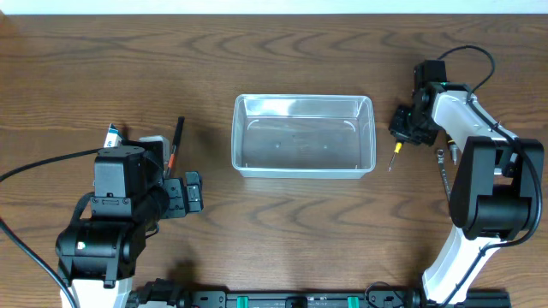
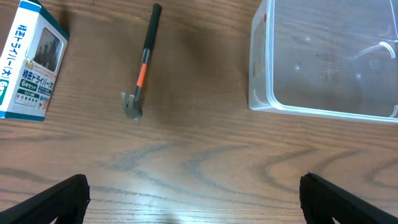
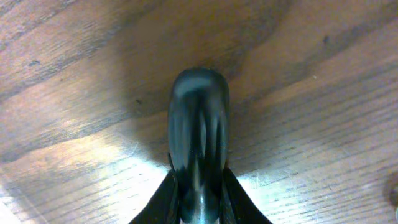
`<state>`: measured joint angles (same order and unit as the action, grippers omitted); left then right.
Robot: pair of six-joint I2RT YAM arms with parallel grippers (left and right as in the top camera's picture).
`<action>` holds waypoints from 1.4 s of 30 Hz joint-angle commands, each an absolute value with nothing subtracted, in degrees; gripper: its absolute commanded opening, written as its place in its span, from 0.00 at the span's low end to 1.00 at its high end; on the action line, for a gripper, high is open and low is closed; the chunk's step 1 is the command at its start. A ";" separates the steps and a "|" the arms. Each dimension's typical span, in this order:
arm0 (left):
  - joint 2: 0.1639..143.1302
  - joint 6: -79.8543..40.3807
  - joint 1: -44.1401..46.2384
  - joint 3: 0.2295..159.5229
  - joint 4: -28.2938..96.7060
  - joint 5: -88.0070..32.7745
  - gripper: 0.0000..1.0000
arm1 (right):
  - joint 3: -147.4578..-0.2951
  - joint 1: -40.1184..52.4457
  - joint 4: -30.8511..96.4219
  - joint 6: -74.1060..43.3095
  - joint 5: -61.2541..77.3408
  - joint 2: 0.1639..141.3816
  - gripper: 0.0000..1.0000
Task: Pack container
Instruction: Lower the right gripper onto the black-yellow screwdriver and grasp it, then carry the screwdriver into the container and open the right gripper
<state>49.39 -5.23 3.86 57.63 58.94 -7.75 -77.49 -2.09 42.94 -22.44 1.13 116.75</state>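
The brown wood-grain bench [image 1: 282, 222] fills nearly everything I can see, with only a pale strip of the room showing past its far edge. The clear container [image 1: 237, 137] sits at its middle with nothing inside, so by my reckoning the packing has barely begun. Right of it, the right tool [image 1: 404, 127] pinches a dark-handled screwdriver [image 1: 395, 152] just off the bench, while the left tool [image 1: 193, 192] hangs spread wide at near left; the blue-and-white box [image 2: 30, 59] and small hammer [image 2: 142, 65] lie left of the container, waiting.
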 commanded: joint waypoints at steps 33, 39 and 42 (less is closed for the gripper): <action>49.30 -4.29 3.95 58.81 58.33 -0.58 0.98 | -102.32 28.77 63.70 50.22 9.91 114.59 0.01; 49.30 -4.32 3.95 58.81 59.07 -0.58 0.98 | -100.79 28.80 62.46 48.49 12.47 122.39 0.04; 49.30 -4.32 3.92 59.20 59.11 -0.56 0.98 | -100.79 28.82 62.63 48.45 12.47 124.68 0.04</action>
